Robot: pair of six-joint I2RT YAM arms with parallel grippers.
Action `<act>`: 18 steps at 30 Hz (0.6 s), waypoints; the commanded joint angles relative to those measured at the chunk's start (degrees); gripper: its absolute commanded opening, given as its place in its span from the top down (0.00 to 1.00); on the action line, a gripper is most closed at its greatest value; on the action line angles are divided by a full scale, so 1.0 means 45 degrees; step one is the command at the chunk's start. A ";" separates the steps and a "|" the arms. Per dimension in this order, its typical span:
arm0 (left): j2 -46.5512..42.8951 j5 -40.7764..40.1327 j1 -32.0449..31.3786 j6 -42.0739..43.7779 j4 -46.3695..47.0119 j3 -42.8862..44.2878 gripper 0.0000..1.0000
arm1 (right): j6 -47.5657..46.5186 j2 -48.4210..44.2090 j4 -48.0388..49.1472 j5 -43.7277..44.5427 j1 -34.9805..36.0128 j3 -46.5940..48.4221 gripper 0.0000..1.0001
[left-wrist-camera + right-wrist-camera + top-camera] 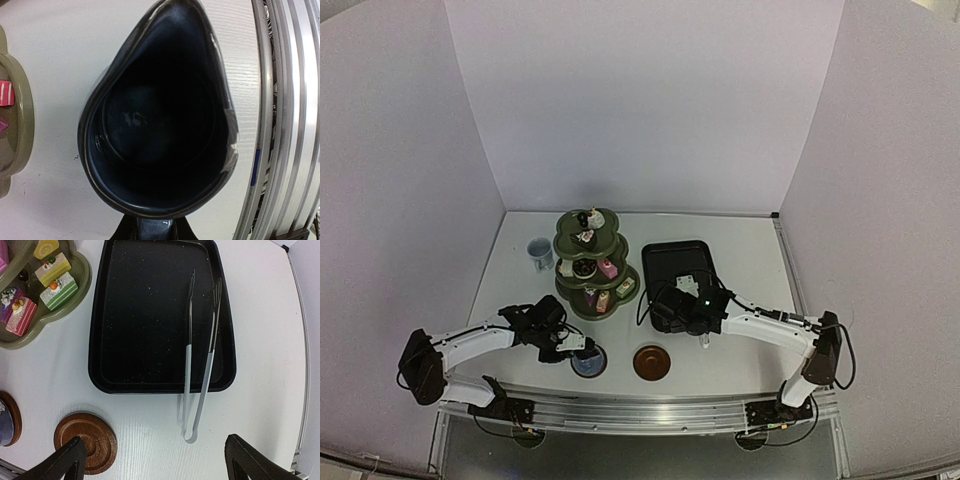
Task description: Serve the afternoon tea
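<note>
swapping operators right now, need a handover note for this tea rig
Left gripper: shut on the dark-blue cup, at the left saucer; can't tell if it is seated.
Right gripper: open, empty, above the tongs near the black tray.
Cakes sit on the three-tier stand; the pale cup stands left of it; the second saucer is bare.
Done: cakes plated. To do: release the blue cup, put the pale cup on the bare saucer.

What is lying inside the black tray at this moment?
Only the white tongs: dark tips inside the black tray, looped end out over its near rim, on the table. From above, the right arm covers the tray's near part.
</note>
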 commanded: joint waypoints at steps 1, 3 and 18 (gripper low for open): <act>-0.0320 0.1299 0.0665 0.0187 -0.0175 0.0717 1.00 | -0.0039 -0.0418 -0.0128 0.0306 -0.0031 0.0225 0.06; -0.0300 0.1316 0.0685 0.0335 -0.0120 0.0625 1.00 | -0.0019 -0.0435 -0.0136 0.0311 -0.0019 0.0197 0.06; 0.0042 0.0900 0.0666 0.1140 0.0362 -0.0085 1.00 | 0.0045 -0.0443 -0.0132 0.0351 -0.0032 0.0157 0.06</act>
